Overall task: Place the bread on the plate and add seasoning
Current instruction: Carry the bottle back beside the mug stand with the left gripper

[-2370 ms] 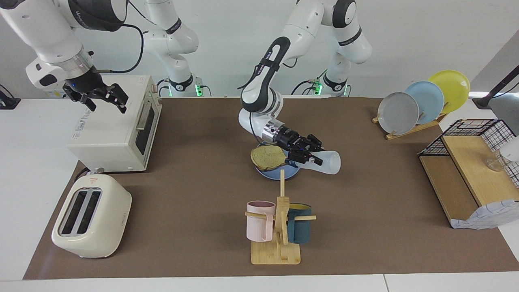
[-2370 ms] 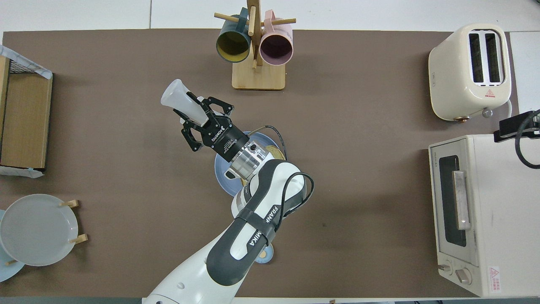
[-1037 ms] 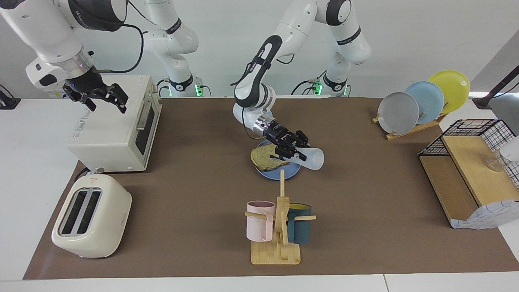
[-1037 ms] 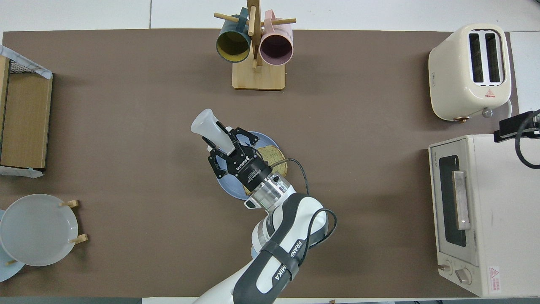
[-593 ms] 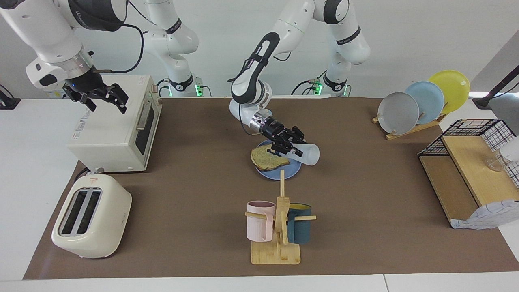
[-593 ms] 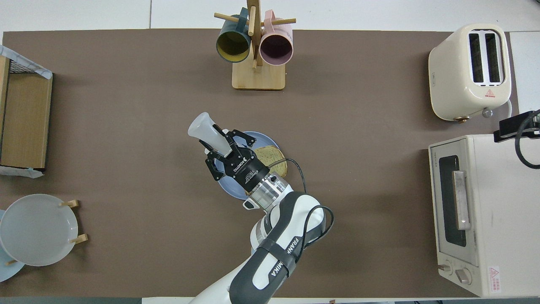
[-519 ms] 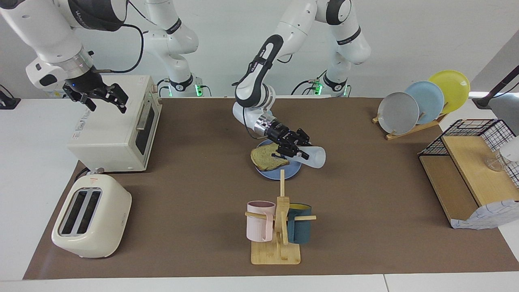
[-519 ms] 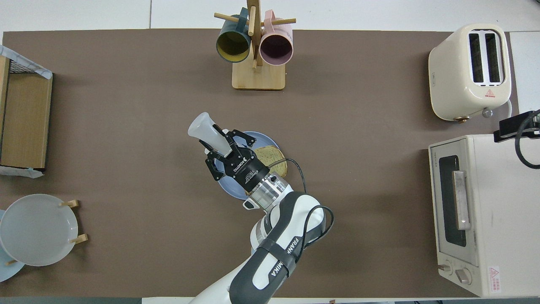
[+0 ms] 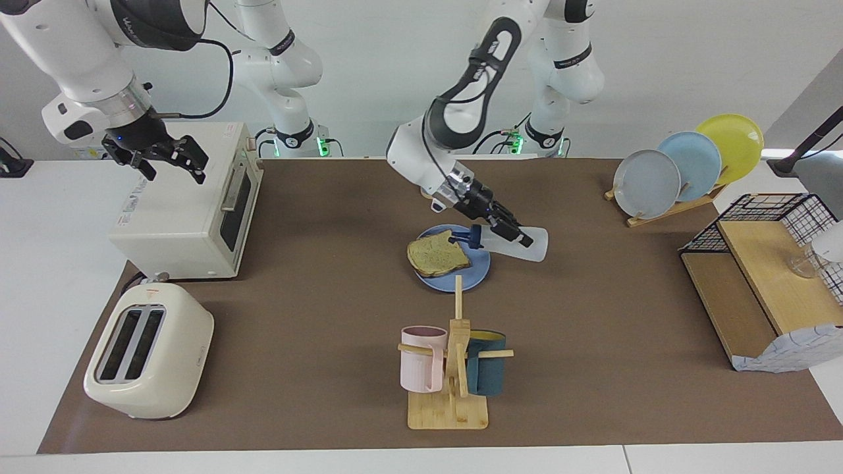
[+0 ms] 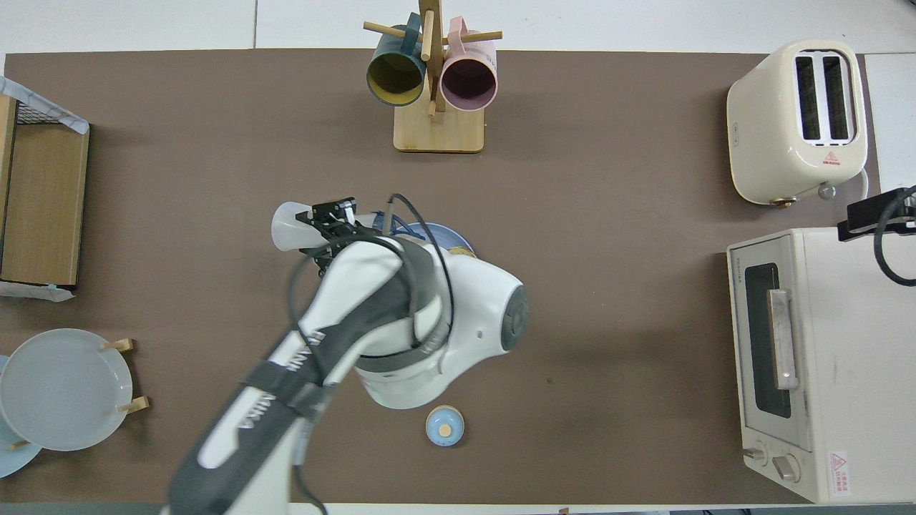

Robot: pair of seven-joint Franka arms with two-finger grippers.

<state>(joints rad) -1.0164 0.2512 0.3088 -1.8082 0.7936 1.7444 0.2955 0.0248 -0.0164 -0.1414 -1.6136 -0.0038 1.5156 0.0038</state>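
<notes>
The bread (image 9: 436,255) lies flat on the blue plate (image 9: 471,275) at the middle of the table. My left gripper (image 9: 510,236) is shut on the seasoning bottle (image 9: 537,249) and holds it tipped almost level over the plate's edge. The bottle's dark blue cap (image 9: 474,235) points at the bread, just above its crust. In the overhead view the left arm covers most of the plate (image 10: 438,236), and the bottle's base (image 10: 285,227) sticks out past the gripper (image 10: 329,223). My right gripper (image 9: 164,155) waits open above the toaster oven.
A toaster oven (image 9: 191,204) and a cream toaster (image 9: 148,359) stand at the right arm's end. A mug tree (image 9: 454,368) is farther from the robots than the plate. A plate rack (image 9: 685,164) and a wooden shelf (image 9: 764,283) stand at the left arm's end. A small blue bell (image 10: 444,425) sits near the robots.
The left arm has lifted its elbow and turned its wrist. The bottle has swung a little toward the left arm's end, and its cap now shows, pointing at the bread. The right arm stayed still.
</notes>
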